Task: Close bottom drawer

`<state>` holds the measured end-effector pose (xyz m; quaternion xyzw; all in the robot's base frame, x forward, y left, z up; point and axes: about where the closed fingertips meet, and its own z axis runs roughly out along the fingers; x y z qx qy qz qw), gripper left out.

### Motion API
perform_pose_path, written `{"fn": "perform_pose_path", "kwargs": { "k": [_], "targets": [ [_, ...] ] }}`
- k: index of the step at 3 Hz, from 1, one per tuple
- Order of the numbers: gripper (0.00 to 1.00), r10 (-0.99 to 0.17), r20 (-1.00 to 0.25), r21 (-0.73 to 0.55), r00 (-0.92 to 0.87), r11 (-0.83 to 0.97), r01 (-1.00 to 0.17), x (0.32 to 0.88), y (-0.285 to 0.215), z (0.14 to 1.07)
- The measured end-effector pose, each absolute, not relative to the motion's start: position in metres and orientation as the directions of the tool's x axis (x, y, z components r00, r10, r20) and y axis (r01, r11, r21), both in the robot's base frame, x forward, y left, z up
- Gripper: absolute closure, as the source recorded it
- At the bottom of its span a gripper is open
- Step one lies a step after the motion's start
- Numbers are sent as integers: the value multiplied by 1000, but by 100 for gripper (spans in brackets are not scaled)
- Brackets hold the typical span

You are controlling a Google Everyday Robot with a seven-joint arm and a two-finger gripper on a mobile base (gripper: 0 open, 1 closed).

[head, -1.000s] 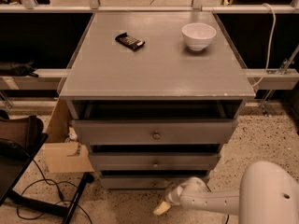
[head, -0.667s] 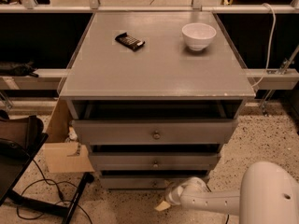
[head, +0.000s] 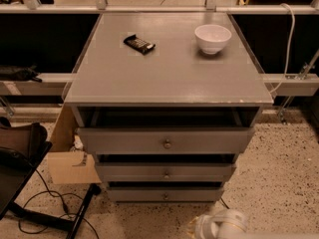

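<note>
The grey cabinet (head: 167,73) is seen from above and in front, with three drawers stacked below its tabletop. The bottom drawer (head: 144,195) is located lowest in the stack, at 6 o'clock from the tabletop, and is pulled slightly out: a dark gap is visible above its narrow front, and a small round knob (head: 165,196) is fitted at its centre. The middle drawer (head: 134,173) and top drawer (head: 124,140) are also partly open. The gripper (head: 193,228) is positioned low over the speckled floor (head: 279,183), at 5 o'clock from the bottom drawer and apart from it; whether it is open or closed cannot be determined. A white bowl (head: 213,38) is placed at 1 o'clock on the tabletop, and a dark wrapped bar (head: 139,44) at 11 o'clock.
</note>
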<state>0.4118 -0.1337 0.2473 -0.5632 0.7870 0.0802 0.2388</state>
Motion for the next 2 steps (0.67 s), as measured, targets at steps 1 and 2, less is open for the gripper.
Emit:
{"fn": "perform_pose_path", "kwargs": {
  "k": [1,2],
  "targets": [
    [99,-881,-395,-194,-261,358,-913,368,-168,312],
    [100,-906,-319,-273,-278,368,-889,324,-191,379]
  ]
}}
